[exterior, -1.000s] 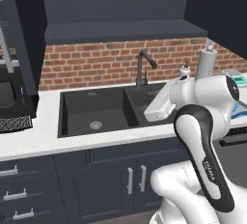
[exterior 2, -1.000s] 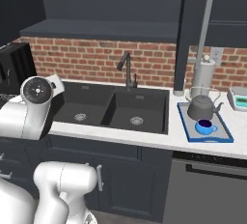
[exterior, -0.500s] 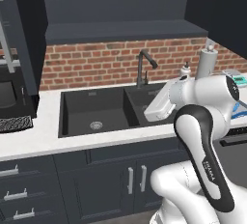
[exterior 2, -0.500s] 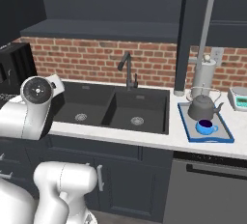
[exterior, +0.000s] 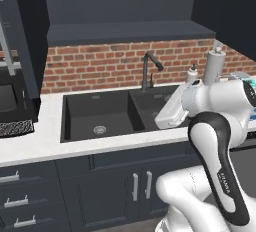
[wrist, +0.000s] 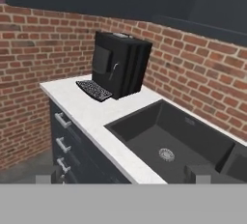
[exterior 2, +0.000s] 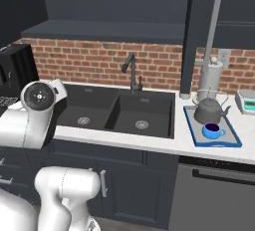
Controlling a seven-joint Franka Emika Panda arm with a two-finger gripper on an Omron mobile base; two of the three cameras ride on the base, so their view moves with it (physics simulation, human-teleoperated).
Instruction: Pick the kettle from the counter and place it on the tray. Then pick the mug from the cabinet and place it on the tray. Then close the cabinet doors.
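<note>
1. While the arm stands raised in front of the base cabinets, the counter [exterior 2: 124,143] runs white and faintly speckled along a red brick wall [exterior 2: 104,63], with a black double sink [exterior 2: 119,113] sunk into it as the main landmark.
2. Behind the sink, at its middle, stands a dark faucet [exterior 2: 130,70].
3. Left of the sink, a black coffee machine [wrist: 118,63] sits on the counter against the brick, its grille plate toward the counter edge.
4. Right of the sink lies the tray [exterior 2: 191,125], blue-rimmed, near the counter's front edge.
5. On the tray, the kettle [exterior 2: 209,109] stands upright at the back and the mug [exterior 2: 213,131] sits just in front of it, its navy inside facing up.
6. Behind the tray stands a pale paper-towel cylinder [exterior 2: 208,75]; right of the tray is a small white device [exterior 2: 246,100] with a teal screen.
7. Above the tray, one of the cabinet doors [exterior 2: 201,31] stands open, its silver bar handle [exterior 2: 213,26] vertical.
8. The gripper [wrist: 123,175] looks over the sink's left basin; only the finger tips' ends show, set wide apart, nothing between them.
</note>
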